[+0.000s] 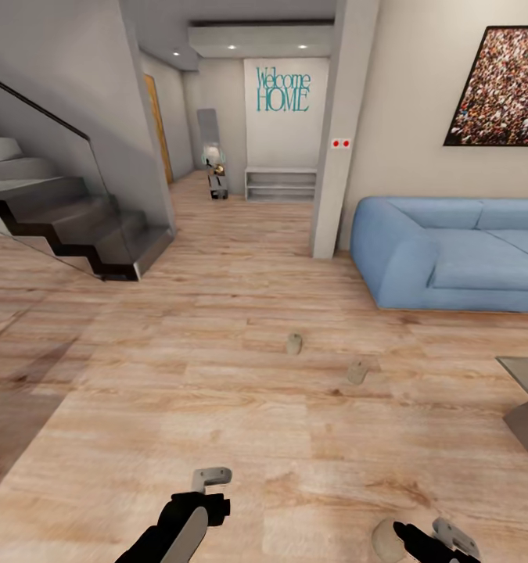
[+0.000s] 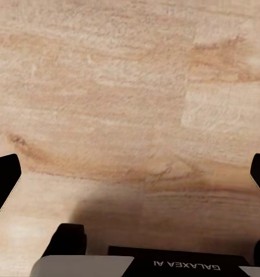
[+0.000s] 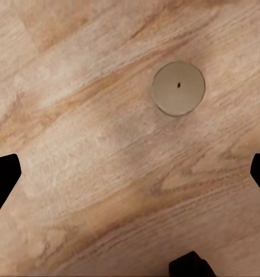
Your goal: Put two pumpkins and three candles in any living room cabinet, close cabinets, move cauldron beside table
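Three candles lie on the wooden floor. One small greyish candle (image 1: pixel 294 343) stands mid-floor and a second candle (image 1: pixel 357 372) is a little to its right. The third candle (image 1: pixel 387 539) sits just left of my right gripper (image 1: pixel 434 545). In the right wrist view that candle (image 3: pixel 178 88) shows from above with its wick, ahead of and off to one side of my open right gripper (image 3: pixel 130 173). My left gripper (image 1: pixel 203 507) hangs over bare floor, its fingers (image 2: pixel 3 182) spread open with nothing between them. The pumpkins, cabinet and cauldron are out of view.
A blue sofa (image 1: pixel 451 250) stands at the right against the wall. The corner of a grey table (image 1: pixel 526 374) juts in at the right edge. A staircase (image 1: pixel 68 227) fills the left. A grey pillar (image 1: pixel 334 172) and a hallway lie ahead.
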Robot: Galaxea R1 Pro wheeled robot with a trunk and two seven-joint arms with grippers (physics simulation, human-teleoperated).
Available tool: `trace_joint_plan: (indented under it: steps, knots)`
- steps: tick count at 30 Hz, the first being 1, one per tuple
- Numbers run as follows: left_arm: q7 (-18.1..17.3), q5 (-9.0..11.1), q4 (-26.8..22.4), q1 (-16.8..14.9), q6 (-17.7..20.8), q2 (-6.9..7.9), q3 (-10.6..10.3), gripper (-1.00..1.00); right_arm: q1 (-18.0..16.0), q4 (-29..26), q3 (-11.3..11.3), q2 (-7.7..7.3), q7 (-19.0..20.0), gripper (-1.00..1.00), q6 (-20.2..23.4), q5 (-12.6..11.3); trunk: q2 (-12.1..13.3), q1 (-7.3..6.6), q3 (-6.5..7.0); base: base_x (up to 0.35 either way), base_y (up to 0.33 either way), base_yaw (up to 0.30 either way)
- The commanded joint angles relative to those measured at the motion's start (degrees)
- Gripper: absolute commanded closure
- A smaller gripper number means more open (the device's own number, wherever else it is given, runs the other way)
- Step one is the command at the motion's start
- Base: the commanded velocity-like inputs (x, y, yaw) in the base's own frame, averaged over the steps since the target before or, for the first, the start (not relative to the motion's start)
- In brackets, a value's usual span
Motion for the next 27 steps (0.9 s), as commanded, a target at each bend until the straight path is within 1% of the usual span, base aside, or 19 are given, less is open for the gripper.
trace_joint_plan:
  steps: [1,9,12,16,22,27]
  knots:
    - [0.59,0.6,-0.06,-0.04,0.02,0.02,-0.11,-1.0,-0.01,-0.06,-0.03,-0.03,0.11,-1.0,0.26,-0.35,-0.02,0.03,-0.05,0.33,0.001,0.0]
    - [0.59,0.6,-0.08,-0.05,0.04,0.02,-0.11,-1.0,-0.01,-0.05,-0.03,0.01,0.11,-1.0,0.27,-0.37,-0.02,0.03,-0.05,0.312,-0.089,0.0]
    - [0.56,0.65,-0.24,-0.05,0.06,-0.01,-0.11,-1.0,-0.01,-0.05,-0.03,0.03,0.11,-1.0,0.27,-0.37,-0.02,0.03,-0.05,0.185,-0.167,0.0]
    - [0.54,0.68,-0.45,-0.04,0.06,-0.06,-0.19,-1.0,-0.01,0.02,-0.03,0.0,0.11,-1.0,0.27,-0.44,-0.02,0.03,-0.05,-0.018,-0.219,0.0]
    - [0.52,0.69,-0.74,-0.04,0.06,-0.07,-0.28,-1.0,-0.01,0.04,-0.03,0.0,0.11,-1.0,0.27,-0.45,-0.02,0.03,-0.05,-0.034,-0.051,0.0]
    - [0.5,0.69,-0.76,-0.04,0.06,-0.07,-0.45,-1.0,-0.01,0.04,-0.03,-0.01,0.11,-1.0,0.27,-0.45,-0.02,0.03,-0.05,-0.189,-0.137,0.0]
